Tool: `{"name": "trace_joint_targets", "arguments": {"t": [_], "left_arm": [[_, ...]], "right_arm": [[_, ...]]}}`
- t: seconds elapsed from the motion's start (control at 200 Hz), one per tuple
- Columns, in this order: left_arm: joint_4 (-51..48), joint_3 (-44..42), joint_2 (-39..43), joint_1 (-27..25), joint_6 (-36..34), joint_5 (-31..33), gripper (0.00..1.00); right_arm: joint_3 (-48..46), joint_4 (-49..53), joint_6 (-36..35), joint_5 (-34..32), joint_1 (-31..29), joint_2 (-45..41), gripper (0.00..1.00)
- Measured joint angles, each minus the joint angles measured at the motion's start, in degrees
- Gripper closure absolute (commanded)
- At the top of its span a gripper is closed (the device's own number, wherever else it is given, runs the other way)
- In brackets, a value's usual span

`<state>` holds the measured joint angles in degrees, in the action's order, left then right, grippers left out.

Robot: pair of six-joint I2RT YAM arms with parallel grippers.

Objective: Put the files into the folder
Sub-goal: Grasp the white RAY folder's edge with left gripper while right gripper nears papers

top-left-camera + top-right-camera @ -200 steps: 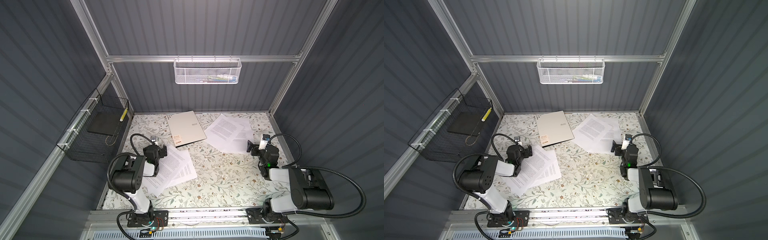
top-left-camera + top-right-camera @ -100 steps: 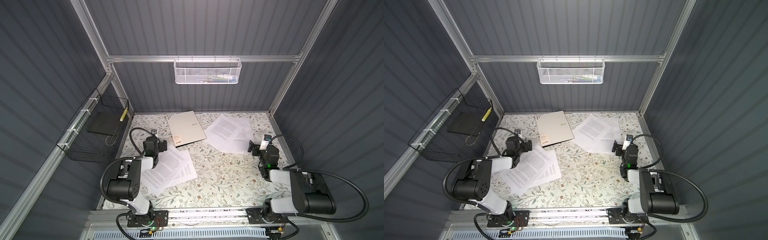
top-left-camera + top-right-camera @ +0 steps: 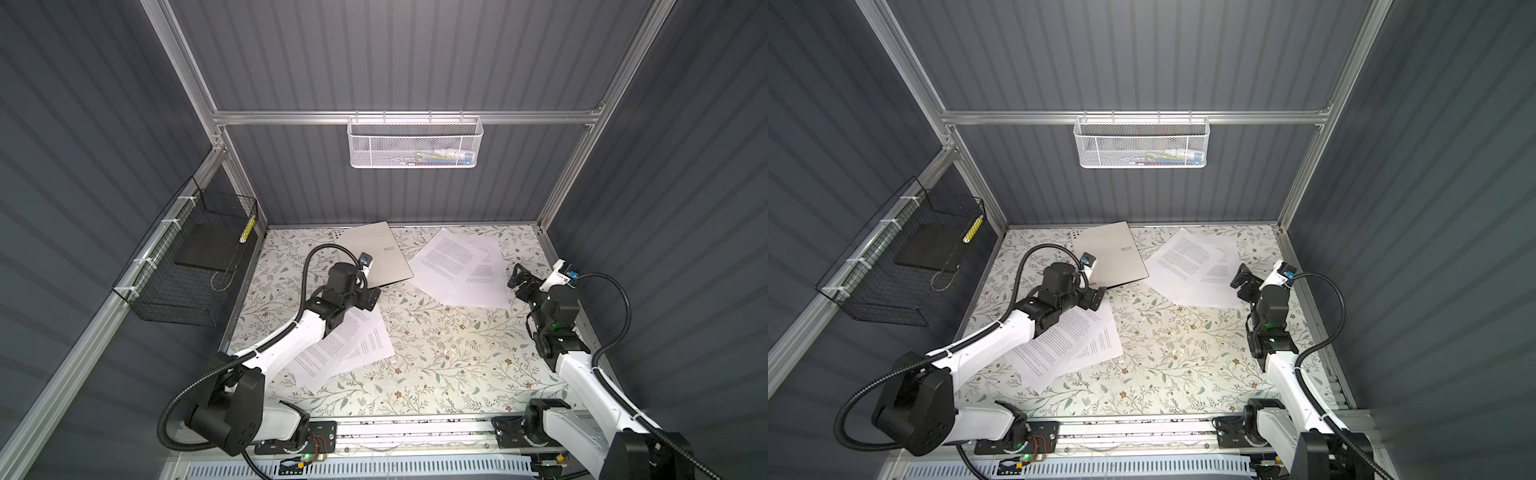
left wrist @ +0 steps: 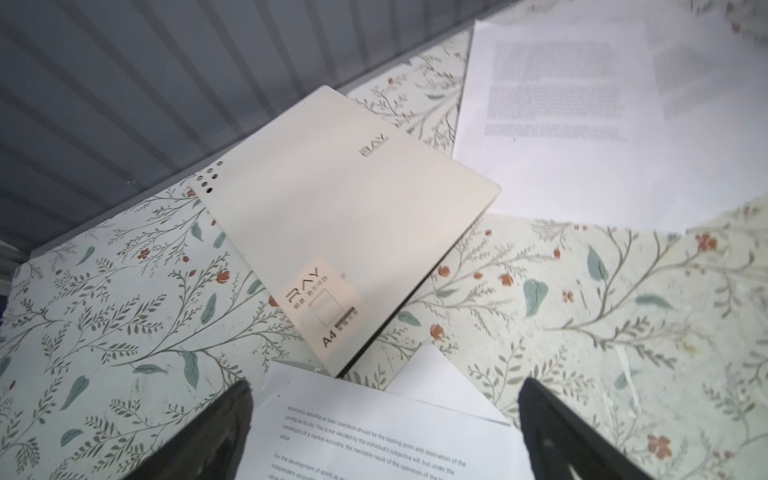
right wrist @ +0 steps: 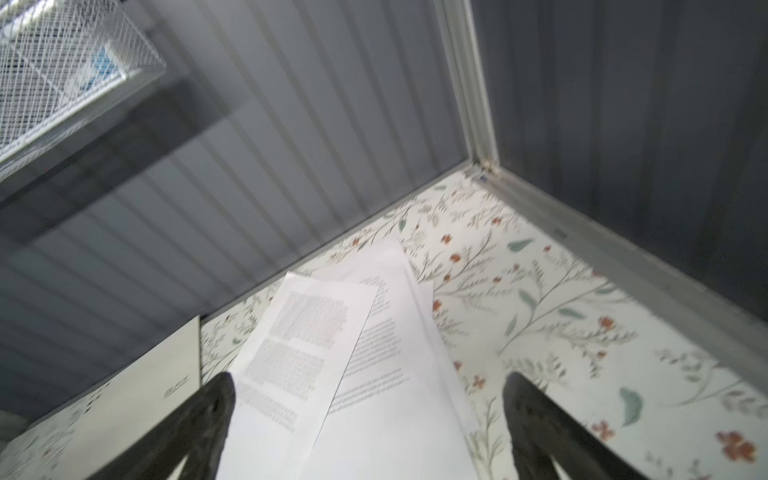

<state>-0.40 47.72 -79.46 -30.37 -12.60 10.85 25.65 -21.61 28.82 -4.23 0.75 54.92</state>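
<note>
Nearest, on the floral table [image 3: 436,357]: near files [image 3: 353,345], a loose fan of white printed sheets, partly hidden under the left arm. Just beyond, left hand [image 3: 369,299] moving well above the far corner of that fan, jaws wide apart, gripping nothing. In the left wrist view, dark fingers [image 4: 216,428] flanking the top sheet's first lines of text, folder corner straight ahead.

Over on the right side, right hand [image 3: 519,279] likewise spread wide and empty, by the right edge of the far files [image 3: 457,266]. Not touching them.

Farther back, folder [image 3: 386,257] flat and closed on the table, grey side up, small "RAY" lettering and an A4 label showing, corner dots toward the back wall. Near corner reaching the far edge of the near files; right edge just beside a corner of the far files. Far files lying crooked, several sheets overlapping, none inside the folder.

On the left wall, black wire basket [image 3: 183,286] with a dark slab [image 3: 208,249] in it. Farthest and highest, white mesh basket [image 3: 415,143] hung on the back rail.
</note>
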Motion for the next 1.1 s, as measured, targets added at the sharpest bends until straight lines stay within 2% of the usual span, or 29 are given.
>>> {"name": "trace_joint_targets", "arguments": {"t": [0.12,0.25,0.57,0.875,1.006,1.101], "left_arm": [[2.3,-2.5,-3.9,-5.0,-7.6,7.3,0.0],[8.5,-5.9,-8.1,-8.1,-15.8,14.6,0.0],[32.9,-10.9,-20.3,-8.6,-33.5,27.9,0.0],[53.1,-10.9,-29.7,-8.6,-42.8,34.8,0.0],[55.4,-10.6,-30.8,-8.6,-45.1,35.5,0.0],[53.7,-9.4,-31.0,-8.5,-45.5,35.1,0.0]], "right_arm": [[-1.4,1.1,4.2,6.8,0.0,0.0,0.01],[-4.4,1.6,7.1,11.8,-0.5,0.0,0.01],[-8.2,1.3,9.9,16.5,-1.2,-0.1,0.01],[-8.6,-1.0,10.2,17.7,-1.2,-0.1,0.01],[-9.9,-2.8,11.2,18.0,-1.2,-0.1,0.01],[-10.8,-4.1,11.8,18.2,-1.2,0.2,0.01]]}}
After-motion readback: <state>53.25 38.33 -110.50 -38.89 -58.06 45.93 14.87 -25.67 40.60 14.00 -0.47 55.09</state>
